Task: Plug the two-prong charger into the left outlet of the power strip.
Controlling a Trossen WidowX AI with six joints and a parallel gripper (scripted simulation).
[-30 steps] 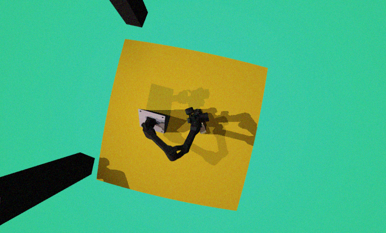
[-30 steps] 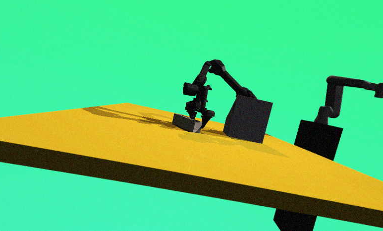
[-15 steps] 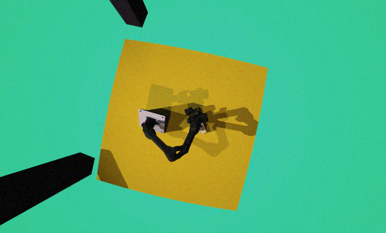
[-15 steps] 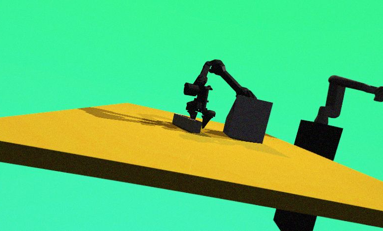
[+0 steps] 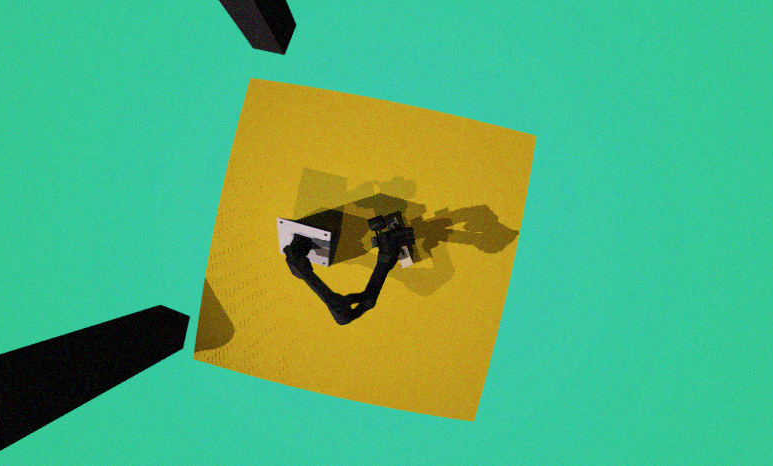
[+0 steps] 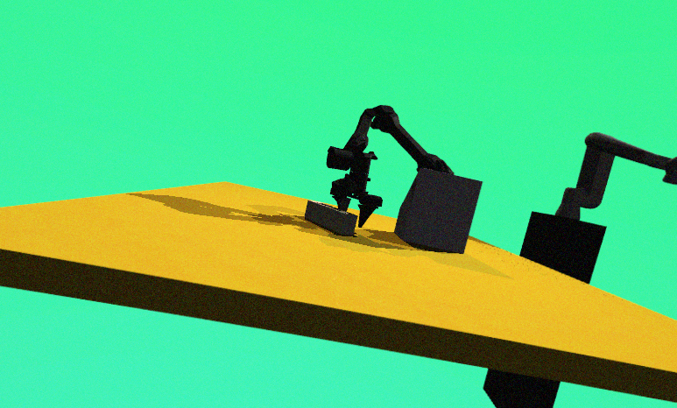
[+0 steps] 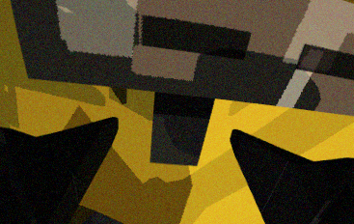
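1. The charger (image 7: 177, 129) is a dark blocky thing lying on the yellow table (image 6: 188, 253), its one end butted against the long side of the power strip (image 7: 204, 53). In the wrist view its long axis runs straight away from the strip, toward the gripper, at a right angle to the strip's own length. Its prongs are hidden from me, so I cannot tell how deep they sit.

2. The power strip is a low grey bar flat on the table. Two dark slot-shaped recesses show on its top face in the wrist view, and the charger meets it below the more central one. Which outlet counts as the left I cannot tell.

3. The gripper (image 6: 356, 205) hangs just above the charger's free end with its fingers spread wide, one on each side of the charger and touching neither it nor the strip. It holds nothing.

4. The arm rises from a dark box-shaped pedestal (image 6: 438, 210) standing near the strip on the same table, arches up and bends down to the gripper.

5. Around the strip, the table is a plain yellow slab streaked with heavy shadows of the arm. Beyond its far edge a second dark arm on a black stand (image 6: 562, 242) sits well apart. Everything else is flat green backdrop.
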